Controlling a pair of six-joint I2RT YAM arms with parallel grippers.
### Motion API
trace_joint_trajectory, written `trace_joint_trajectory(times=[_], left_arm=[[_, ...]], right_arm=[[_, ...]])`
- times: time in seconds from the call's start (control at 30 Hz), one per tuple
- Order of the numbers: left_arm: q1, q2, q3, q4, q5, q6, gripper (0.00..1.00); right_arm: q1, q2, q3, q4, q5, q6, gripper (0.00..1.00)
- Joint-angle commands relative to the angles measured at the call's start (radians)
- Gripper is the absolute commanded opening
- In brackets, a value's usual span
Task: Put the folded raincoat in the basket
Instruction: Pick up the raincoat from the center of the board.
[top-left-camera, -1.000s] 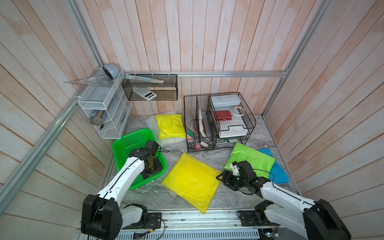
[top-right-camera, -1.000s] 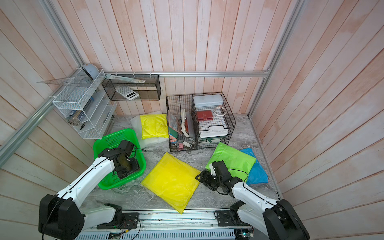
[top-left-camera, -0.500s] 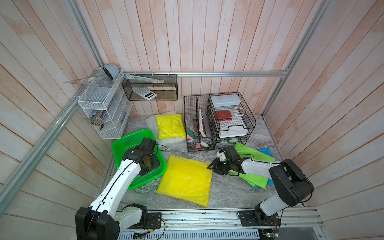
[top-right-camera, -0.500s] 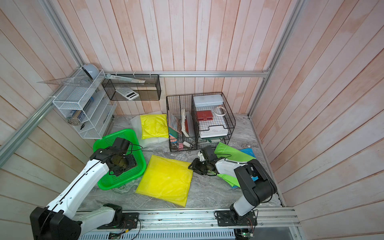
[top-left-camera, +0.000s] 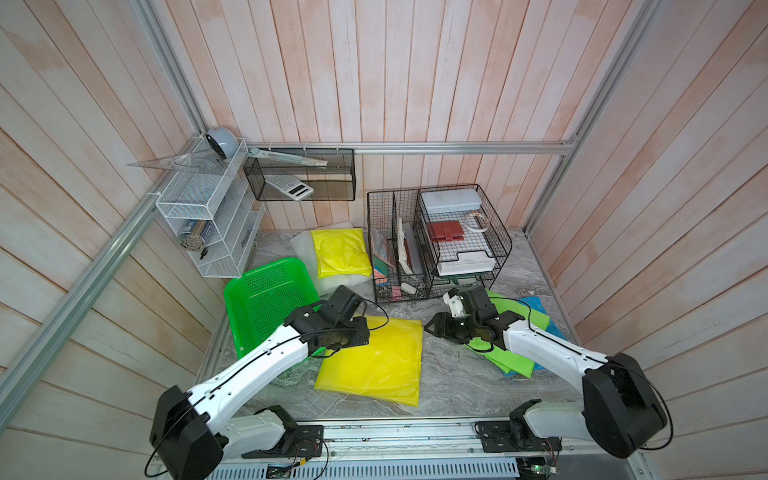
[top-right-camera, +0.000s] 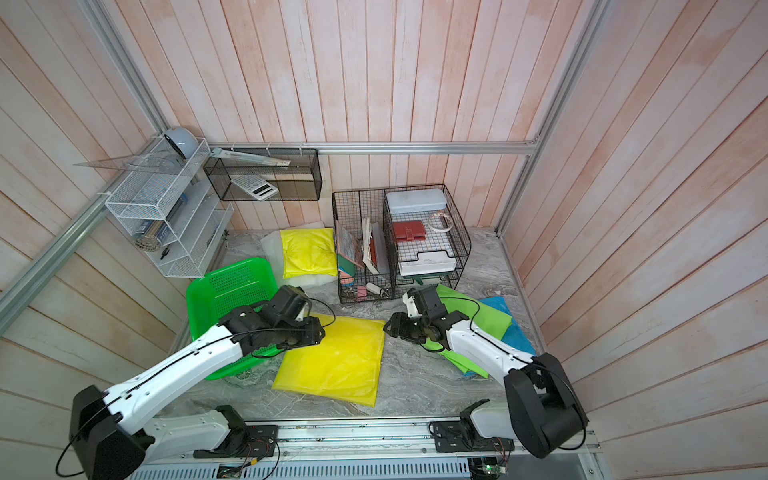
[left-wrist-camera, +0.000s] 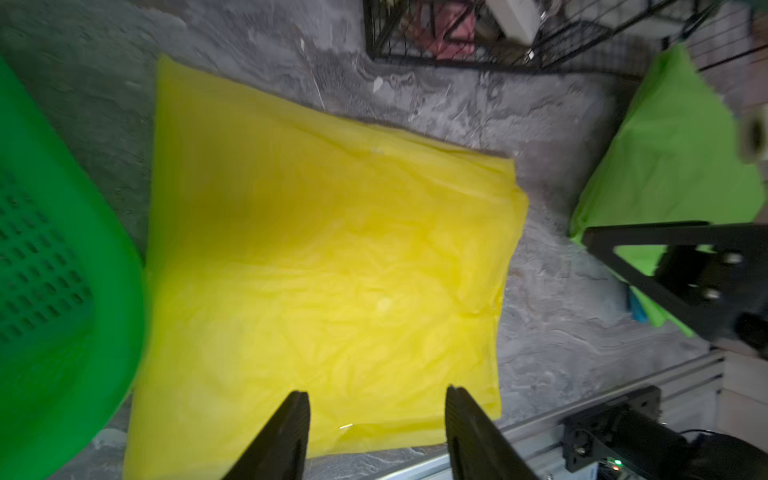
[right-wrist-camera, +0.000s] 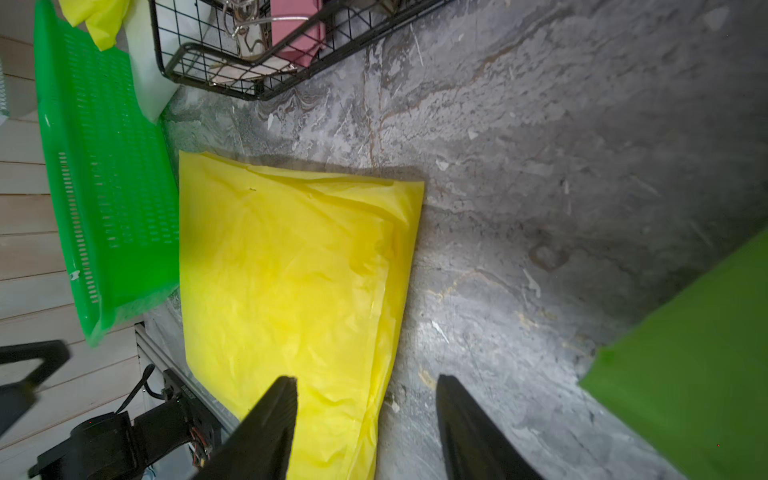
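Note:
The folded raincoat (top-left-camera: 374, 361), flat and bright yellow, lies mid-table in both top views, its left edge against the green lattice basket (top-left-camera: 266, 299). My left gripper (top-left-camera: 363, 332) stands open over the raincoat's basket-side edge. In the left wrist view the left gripper (left-wrist-camera: 376, 399) has yellow plastic (left-wrist-camera: 332, 249) and, past its near edge, bare table and rail between its fingers, and the basket (left-wrist-camera: 62, 291) alongside. My right gripper (top-left-camera: 429, 326) is open at the raincoat's far right corner. In the right wrist view the right gripper (right-wrist-camera: 365, 386) straddles the raincoat's edge (right-wrist-camera: 291, 270), one finger over yellow, one over bare table.
A second yellow raincoat (top-left-camera: 340, 251) lies on white sheets at the back. Green (top-left-camera: 515, 357) and blue (top-left-camera: 540, 307) folded raincoats sit under the right arm. A black wire organiser (top-left-camera: 436, 241) stands behind, with a white wire rack (top-left-camera: 208, 224) and a black mesh box (top-left-camera: 299, 178) on the walls.
The yellow raincoat has turned square and slid left against the basket. My left gripper came off the basket onto the raincoat's edge. My right gripper has moved to its far right corner.

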Motion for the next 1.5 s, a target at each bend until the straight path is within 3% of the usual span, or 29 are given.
trace_joint_trajectory(times=[0.0,0.27,0.57,0.63,0.83,0.97,1.07,1.17,1.2,1.33,1.47], left_arm=[[-0.051,0.075,-0.048,0.116,-0.051,-0.056,0.56],[-0.059,0.211,-0.121,0.173,-0.123,-0.119,0.53],[-0.057,0.222,-0.195,0.242,-0.114,-0.163,0.52],[-0.057,0.226,-0.202,0.250,-0.113,-0.166,0.52],[-0.057,0.253,-0.205,0.259,-0.109,-0.169,0.52],[-0.058,0.260,-0.207,0.268,-0.099,-0.172,0.52],[-0.059,0.251,-0.201,0.262,-0.098,-0.172,0.52],[-0.059,0.224,-0.195,0.255,-0.095,-0.171,0.57],[-0.059,0.210,-0.189,0.246,-0.097,-0.169,0.60],[-0.058,0.142,-0.169,0.227,-0.103,-0.166,0.69],[-0.057,0.080,-0.167,0.230,-0.102,-0.166,0.71]], right_arm=[[0.020,-0.060,-0.080,-0.015,-0.035,0.036,0.62],[0.134,-0.015,-0.150,0.124,-0.025,0.132,0.66],[0.145,0.162,-0.178,0.329,-0.050,0.202,0.69],[0.145,0.207,-0.173,0.375,-0.081,0.214,0.62],[0.163,0.283,-0.175,0.455,-0.104,0.254,0.57],[0.164,0.306,-0.185,0.492,-0.106,0.265,0.47],[0.164,0.308,-0.190,0.504,-0.102,0.262,0.24],[0.158,0.276,-0.173,0.448,-0.088,0.227,0.03],[0.154,0.252,-0.160,0.406,-0.071,0.203,0.00],[0.117,0.131,-0.062,0.100,-0.003,0.020,0.00],[-0.004,0.036,0.003,-0.173,-0.009,-0.158,0.00]])
